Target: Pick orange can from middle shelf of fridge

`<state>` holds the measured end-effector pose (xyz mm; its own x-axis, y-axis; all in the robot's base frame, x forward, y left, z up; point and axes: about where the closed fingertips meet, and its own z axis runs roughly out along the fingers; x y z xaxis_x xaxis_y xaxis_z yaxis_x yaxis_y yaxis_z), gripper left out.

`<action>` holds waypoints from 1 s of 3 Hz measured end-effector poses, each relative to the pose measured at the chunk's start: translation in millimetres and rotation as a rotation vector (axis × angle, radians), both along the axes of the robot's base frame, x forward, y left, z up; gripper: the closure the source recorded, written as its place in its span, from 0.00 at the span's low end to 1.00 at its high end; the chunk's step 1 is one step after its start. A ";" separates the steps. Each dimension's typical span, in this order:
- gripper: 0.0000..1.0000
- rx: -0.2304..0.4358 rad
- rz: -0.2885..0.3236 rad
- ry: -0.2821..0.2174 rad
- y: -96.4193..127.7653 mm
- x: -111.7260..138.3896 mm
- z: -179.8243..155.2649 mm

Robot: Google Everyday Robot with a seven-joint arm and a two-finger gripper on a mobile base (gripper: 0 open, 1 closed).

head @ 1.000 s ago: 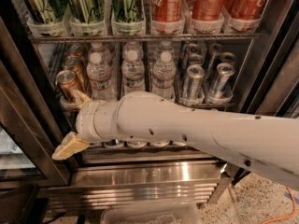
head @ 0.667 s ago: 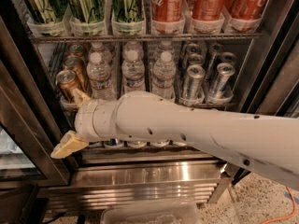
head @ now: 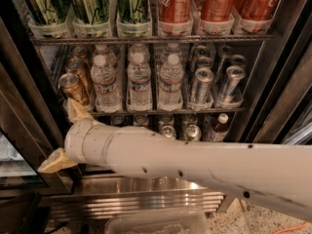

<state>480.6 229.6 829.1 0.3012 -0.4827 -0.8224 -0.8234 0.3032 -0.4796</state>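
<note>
Several copper-orange cans stand in a lane at the left of the middle shelf [head: 161,112]; the front orange can [head: 73,87] is nearest me, with two more behind it. The shelf also holds water bottles [head: 139,79] and slim silver cans [head: 201,84]. My gripper [head: 63,135] is at the lower left of the fridge [head: 146,191], below the front orange can, at the end of my white arm [head: 195,162]. Its tan fingers are spread wide and hold nothing. The upper fingertip [head: 74,109] sits just under the front orange can; the lower fingertip [head: 52,162] is by the door frame.
The rack above holds tall green cans [head: 92,6] and red Coca-Cola cans [head: 214,4]. The rack below, mostly hidden by my arm, holds small cans [head: 168,129]. The dark door frame [head: 24,116] is close on the left. A clear bin [head: 156,223] lies on the floor.
</note>
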 end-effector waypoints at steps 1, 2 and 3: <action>0.00 0.040 -0.050 -0.052 14.3 -8.5 -5.3; 0.00 0.092 -0.131 -0.097 16.0 0.4 -5.9; 0.00 0.153 -0.231 -0.132 8.2 14.7 -4.0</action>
<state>495.3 237.9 825.1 0.3071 -0.4241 -0.8520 -0.6578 0.5524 -0.5121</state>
